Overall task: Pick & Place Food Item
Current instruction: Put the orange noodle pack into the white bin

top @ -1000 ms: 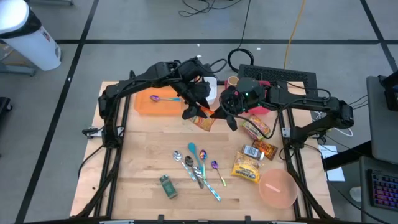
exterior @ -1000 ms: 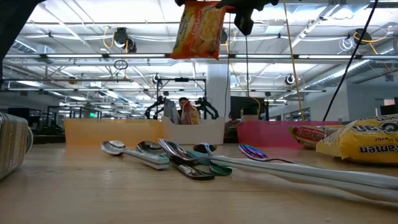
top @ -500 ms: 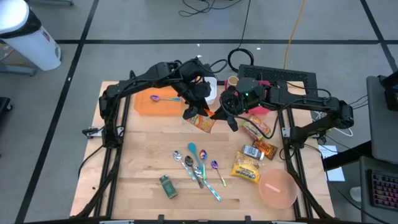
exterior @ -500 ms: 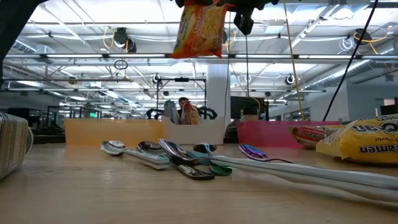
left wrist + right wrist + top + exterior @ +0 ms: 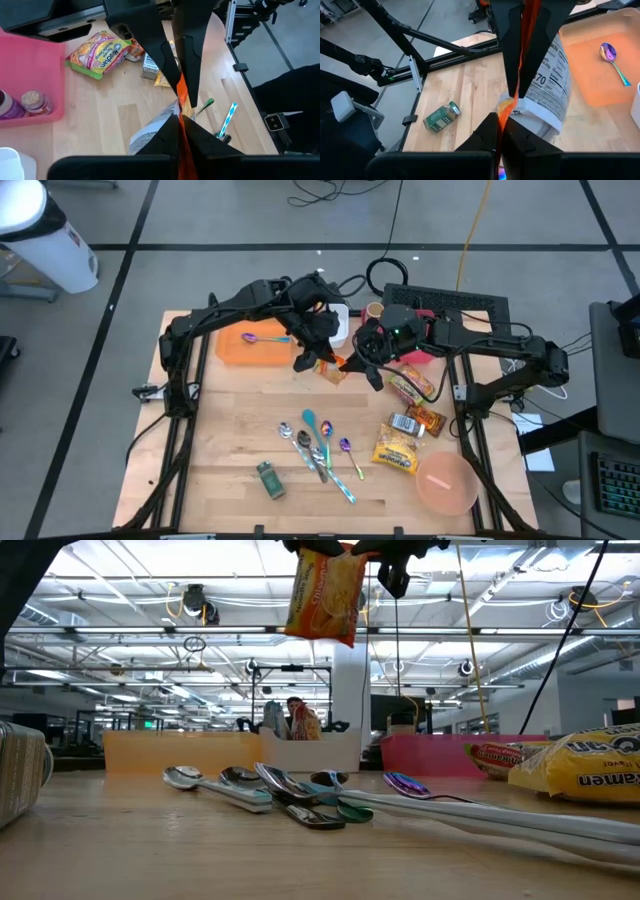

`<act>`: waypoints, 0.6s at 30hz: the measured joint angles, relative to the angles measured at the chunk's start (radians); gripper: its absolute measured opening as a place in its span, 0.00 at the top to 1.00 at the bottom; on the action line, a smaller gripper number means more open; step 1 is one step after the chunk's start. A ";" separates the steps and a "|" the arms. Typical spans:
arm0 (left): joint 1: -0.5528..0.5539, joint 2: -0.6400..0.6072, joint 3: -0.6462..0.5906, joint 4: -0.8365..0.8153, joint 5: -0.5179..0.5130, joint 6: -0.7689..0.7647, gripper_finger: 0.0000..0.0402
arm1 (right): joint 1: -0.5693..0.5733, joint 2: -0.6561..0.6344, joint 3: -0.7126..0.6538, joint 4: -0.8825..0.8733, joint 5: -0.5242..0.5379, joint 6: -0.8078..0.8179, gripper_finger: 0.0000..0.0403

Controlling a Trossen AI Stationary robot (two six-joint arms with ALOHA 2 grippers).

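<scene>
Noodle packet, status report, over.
Left gripper and right gripper both shut on orange noodle packet, held high above table. Spoons lie below, clear of it.

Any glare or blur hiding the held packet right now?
Low view: orange packet sharp against bright ceiling lights, top cropped by the frame edge. Left wrist view: own dark fingers cover most of it. High view: evenly lit, no glare, packet partly under the grippers.

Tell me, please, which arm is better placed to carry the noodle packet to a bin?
Probably left. Both grippers, left and right, pinch the packet in mid-air, and the orange bin lies on the left arm's side.
</scene>
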 joint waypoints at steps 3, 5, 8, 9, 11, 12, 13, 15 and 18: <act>0.003 -0.001 0.000 0.000 -0.001 0.000 0.99 | -0.006 -0.003 0.000 0.000 0.000 -0.007 0.97; 0.006 -0.002 0.000 0.004 -0.001 -0.001 0.99 | -0.010 -0.007 0.000 0.003 -0.001 -0.004 0.93; 0.015 -0.002 0.000 0.005 0.001 -0.008 0.99 | -0.028 -0.018 0.000 0.008 -0.002 0.015 0.84; 0.020 -0.002 0.000 0.005 0.002 -0.011 0.99 | -0.036 -0.023 0.000 0.007 -0.002 0.020 0.81; 0.029 -0.002 0.000 0.004 0.003 -0.017 0.99 | -0.055 -0.036 0.000 0.006 -0.002 0.037 0.74; 0.034 -0.003 0.000 0.000 0.004 -0.017 0.99 | -0.066 -0.044 0.000 0.001 -0.001 0.042 0.71; 0.038 -0.003 0.000 -0.005 0.006 -0.017 0.99 | -0.077 -0.053 0.000 -0.007 -0.001 0.046 0.68; 0.048 -0.003 0.000 -0.004 0.006 -0.020 0.99 | -0.101 -0.073 0.000 -0.011 0.000 0.049 0.63; 0.068 -0.003 0.000 -0.004 0.008 -0.035 0.99 | -0.145 -0.108 0.000 -0.029 0.002 0.041 0.58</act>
